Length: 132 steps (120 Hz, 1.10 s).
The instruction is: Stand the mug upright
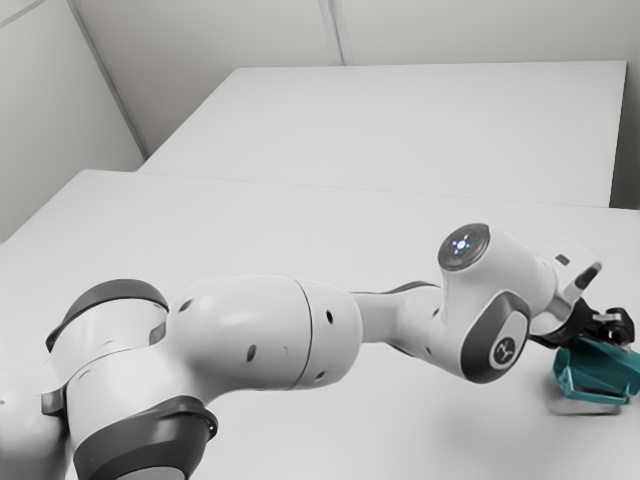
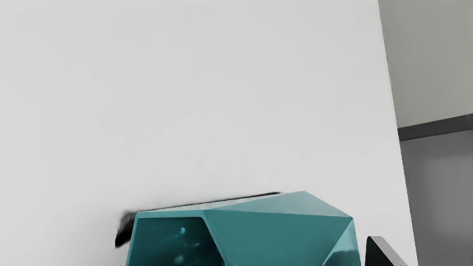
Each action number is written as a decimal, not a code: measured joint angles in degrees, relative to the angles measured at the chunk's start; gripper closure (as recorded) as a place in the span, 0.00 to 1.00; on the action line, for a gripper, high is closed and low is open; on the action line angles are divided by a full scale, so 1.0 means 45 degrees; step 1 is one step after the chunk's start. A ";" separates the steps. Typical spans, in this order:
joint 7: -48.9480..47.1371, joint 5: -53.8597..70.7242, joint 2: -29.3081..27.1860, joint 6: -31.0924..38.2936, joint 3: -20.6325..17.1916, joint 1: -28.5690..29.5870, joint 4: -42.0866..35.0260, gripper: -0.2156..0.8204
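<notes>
Plain, pale table (image 1: 300,230) with a teal mug (image 1: 597,372) on or just above it, contact unclear.

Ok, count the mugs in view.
1: a faceted teal mug, at the exterior view's right edge, just below the black jaws. The white arm could hide others.

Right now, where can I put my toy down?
On the back table, before the wall. On the front table, between my arm and the back table, or in the exterior view's lower middle, between my arm and the mug. It's crowded at that view's right, where my gripper is right beside the mug.
</notes>
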 joint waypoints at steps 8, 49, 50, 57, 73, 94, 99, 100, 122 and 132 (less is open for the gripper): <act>-0.0034 0.0004 0.0096 0.0091 -0.0037 -0.0022 0.0237 0.55; -0.0210 -0.0053 0.0300 0.0312 -0.0244 -0.0048 0.0846 0.71; -0.0213 -0.0053 0.0305 0.0314 -0.0251 -0.0047 0.0857 0.72; -0.0239 -0.0082 0.0325 0.0327 -0.0280 -0.0044 0.0940 0.77; -0.0372 -0.0105 0.0340 0.0346 -0.0293 -0.0041 0.0996 0.87; -0.0500 0.0001 0.0273 0.0354 -0.0280 -0.0025 0.1031 0.93; -0.0526 0.0130 0.0223 0.0352 -0.0275 -0.0024 0.1035 0.94; -0.0530 0.0155 0.0216 0.0352 -0.0274 -0.0024 0.1036 0.94; -0.0638 0.0626 -0.0165 0.0274 -0.0233 0.0006 0.0940 0.96; -0.0671 0.0853 -0.0645 -0.0120 -0.0217 0.0290 0.0785 0.96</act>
